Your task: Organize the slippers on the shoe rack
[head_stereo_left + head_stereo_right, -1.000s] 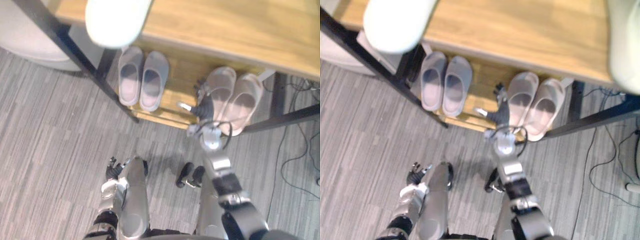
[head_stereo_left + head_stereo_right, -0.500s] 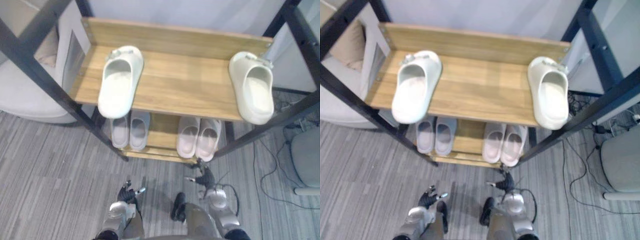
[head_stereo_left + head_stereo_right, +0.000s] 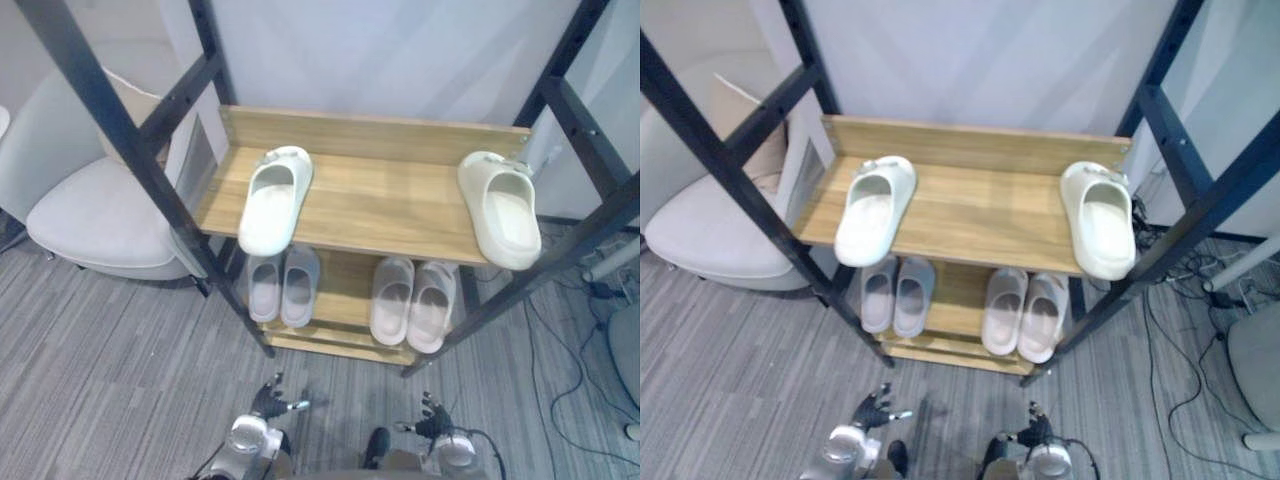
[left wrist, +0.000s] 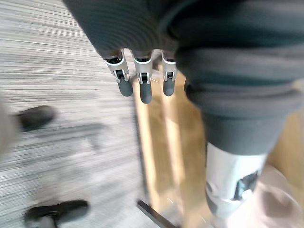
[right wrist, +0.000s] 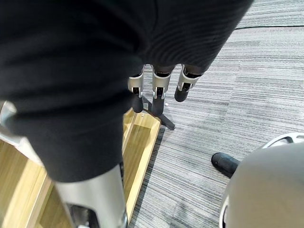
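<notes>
Two cream slippers sit on the top shelf [image 3: 390, 205] of the shoe rack [image 3: 205, 262], well apart. The first cream slipper [image 3: 272, 198] is near the shelf's left edge, slightly angled, its heel end poking out over the front edge. The second cream slipper [image 3: 500, 212] is at the right edge, its heel end past the front edge by the front right corner.

On the lower shelf [image 3: 340, 290] I see a grey pair [image 3: 283, 288] on the left part and a pink pair [image 3: 412, 306] on the right part. Each pair is side by side and touching, toes inward toward the back. Bare wood separates the two pairs.

Both my hands are low over the carpet floor [image 3: 100, 380], in front of the rack and clear of it. The left hand [image 3: 268, 402] is below the grey pair, and the left wrist view shows its fingers [image 4: 145, 88] straight and apart, holding nothing. The right hand [image 3: 432, 421] is below the pink pair, and its fingers [image 5: 159, 90] are also straight, spread and empty. Both wrist views show the rack's wood base past the fingertips.

A white chair [image 3: 90, 210] stands just left of the rack.
</notes>
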Controlling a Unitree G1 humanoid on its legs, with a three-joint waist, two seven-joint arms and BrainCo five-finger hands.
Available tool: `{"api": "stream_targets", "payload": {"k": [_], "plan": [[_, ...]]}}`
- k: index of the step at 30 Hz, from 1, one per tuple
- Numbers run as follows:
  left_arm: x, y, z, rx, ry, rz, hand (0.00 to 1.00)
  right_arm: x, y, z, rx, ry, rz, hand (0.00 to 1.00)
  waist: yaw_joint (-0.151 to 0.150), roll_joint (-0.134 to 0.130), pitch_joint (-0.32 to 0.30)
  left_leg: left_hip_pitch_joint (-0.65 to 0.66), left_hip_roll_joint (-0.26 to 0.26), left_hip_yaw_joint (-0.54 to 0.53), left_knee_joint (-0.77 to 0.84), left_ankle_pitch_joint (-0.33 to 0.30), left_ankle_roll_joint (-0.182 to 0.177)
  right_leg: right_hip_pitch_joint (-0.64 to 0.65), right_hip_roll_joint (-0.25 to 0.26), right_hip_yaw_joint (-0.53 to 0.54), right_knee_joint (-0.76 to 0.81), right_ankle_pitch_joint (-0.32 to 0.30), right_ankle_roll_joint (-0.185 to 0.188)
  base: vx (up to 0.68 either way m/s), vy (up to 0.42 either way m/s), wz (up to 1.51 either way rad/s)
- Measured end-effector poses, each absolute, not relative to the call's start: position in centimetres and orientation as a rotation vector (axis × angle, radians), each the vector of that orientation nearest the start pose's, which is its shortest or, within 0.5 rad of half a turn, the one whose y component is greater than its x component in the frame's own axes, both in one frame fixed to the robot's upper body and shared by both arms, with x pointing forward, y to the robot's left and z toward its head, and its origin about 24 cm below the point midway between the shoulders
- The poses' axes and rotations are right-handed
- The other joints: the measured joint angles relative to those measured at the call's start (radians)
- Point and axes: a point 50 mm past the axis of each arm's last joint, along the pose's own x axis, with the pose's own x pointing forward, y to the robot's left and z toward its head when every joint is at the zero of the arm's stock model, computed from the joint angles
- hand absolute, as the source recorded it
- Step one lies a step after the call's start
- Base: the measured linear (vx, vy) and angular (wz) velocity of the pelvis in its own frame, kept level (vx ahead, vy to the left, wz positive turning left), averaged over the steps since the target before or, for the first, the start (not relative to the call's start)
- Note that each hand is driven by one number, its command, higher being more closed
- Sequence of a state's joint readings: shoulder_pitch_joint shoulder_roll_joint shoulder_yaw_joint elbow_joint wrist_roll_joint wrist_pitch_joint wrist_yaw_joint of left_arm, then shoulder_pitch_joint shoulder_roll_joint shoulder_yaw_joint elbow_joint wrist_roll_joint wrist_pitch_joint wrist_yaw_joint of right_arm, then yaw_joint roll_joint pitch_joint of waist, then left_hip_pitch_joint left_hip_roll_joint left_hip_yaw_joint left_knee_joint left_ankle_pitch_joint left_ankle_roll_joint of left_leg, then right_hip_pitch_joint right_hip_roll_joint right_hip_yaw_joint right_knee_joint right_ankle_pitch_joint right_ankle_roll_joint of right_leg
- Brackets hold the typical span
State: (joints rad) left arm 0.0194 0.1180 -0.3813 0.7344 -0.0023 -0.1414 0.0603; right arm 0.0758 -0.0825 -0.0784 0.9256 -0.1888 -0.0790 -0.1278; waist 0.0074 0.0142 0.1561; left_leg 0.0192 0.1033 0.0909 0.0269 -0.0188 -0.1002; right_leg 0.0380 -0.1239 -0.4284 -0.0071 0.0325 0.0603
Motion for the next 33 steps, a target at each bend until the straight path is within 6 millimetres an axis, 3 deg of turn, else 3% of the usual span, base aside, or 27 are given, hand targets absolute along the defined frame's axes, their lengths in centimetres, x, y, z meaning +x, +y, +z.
{"api": "stream_targets", "payload": {"k": [3, 7, 9, 10, 14, 19, 23, 30, 33], "plan": [[18.7, 8.7, -7.9, 0.202, 0.445, -0.447, 0.00, 12.4, -20.1, -14.5, -0.227, 0.931, -0.179, 0.00, 0.000, 0.011, -0.020, 0.003, -0.006, -0.019, -0.027, 0.017, 0.005, 0.003, 0.001, -0.005, -0.010, -0.001, -0.001, -0.02, 0.002, 0.14], [18.4, 5.3, -5.2, 0.142, 0.320, -0.619, 0.00, 12.0, -20.3, -14.7, -0.217, 0.952, -0.194, 0.00, 0.000, 0.018, -0.029, 0.036, -0.007, -0.022, -0.048, 0.020, 0.003, 0.046, 0.007, -0.005, -0.034, 0.000, -0.001, 0.01, -0.001, 0.06], [18.2, 2.7, -2.3, 0.046, 0.201, -0.746, 0.00, 11.8, -20.3, -14.8, -0.218, 0.957, -0.194, 0.00, 0.000, 0.020, -0.037, 0.049, -0.007, -0.021, -0.064, 0.021, 0.002, 0.053, 0.010, -0.004, -0.041, -0.001, 0.000, 0.02, 0.002, -0.01], [18.1, 2.3, -1.8, 0.032, 0.183, -0.762, 0.00, 11.8, -20.3, -14.8, -0.218, 0.958, -0.193, 0.00, 0.000, 0.021, -0.037, 0.050, -0.007, -0.020, -0.065, 0.021, 0.002, 0.053, 0.011, -0.003, -0.042, -0.001, 0.000, 0.04, 0.001, -0.03], [19.5, 0.1, 3.6, -0.083, -0.029, -0.870, 0.00, 11.5, -20.2, -15.0, -0.223, 0.972, -0.183, 0.00, 0.000, 0.021, -0.062, 0.056, -0.002, -0.021, -0.083, 0.024, -0.001, 0.055, 0.020, -0.002, -0.051, 0.001, 0.003, 0.06, -0.005, 0.00], [23.2, 0.6, 9.4, -0.088, -0.274, -0.808, 0.00, 11.4, -20.0, -15.0, -0.243, 0.973, -0.144, 0.00, -0.001, 0.017, -0.075, 0.085, 0.000, -0.020, -0.095, 0.024, -0.002, 0.072, 0.025, -0.002, -0.051, 0.003, -0.006, 0.07, 0.005, 0.00], [26.9, 2.9, 14.2, -0.078, -0.461, -0.636, 0.00, 11.4, -19.9, -15.0, -0.237, 0.977, -0.126, 0.00, -0.005, 0.006, -0.077, 0.087, -0.001, -0.019, -0.092, 0.023, -0.002, 0.075, 0.022, 0.005, -0.049, 0.002, -0.006, 0.01, 0.003, 0.00], [30.4, 5.5, 19.2, -0.028, -0.624, -0.481, 0.00, 11.3, -20.0, -15.1, -0.231, 0.987, -0.108, 0.00, -0.007, -0.002, -0.075, 0.081, 0.000, -0.015, -0.075, 0.011, 0.001, 0.059, 0.014, 0.021, -0.008, -0.031, 0.008, -0.02, 0.008, -0.03], [32.8, 8.0, 21.5, 0.070, -0.665, -0.373, 0.00, 11.4, -20.7, -15.0, -0.237, 0.989, -0.102, 0.00, -0.009, -0.007, -0.076, 0.049, 0.002, -0.014, -0.065, 0.012, 0.000, 0.018, 0.014, 0.027, 0.008, -0.030, 0.004, 0.02, 0.002, -0.03]]}}
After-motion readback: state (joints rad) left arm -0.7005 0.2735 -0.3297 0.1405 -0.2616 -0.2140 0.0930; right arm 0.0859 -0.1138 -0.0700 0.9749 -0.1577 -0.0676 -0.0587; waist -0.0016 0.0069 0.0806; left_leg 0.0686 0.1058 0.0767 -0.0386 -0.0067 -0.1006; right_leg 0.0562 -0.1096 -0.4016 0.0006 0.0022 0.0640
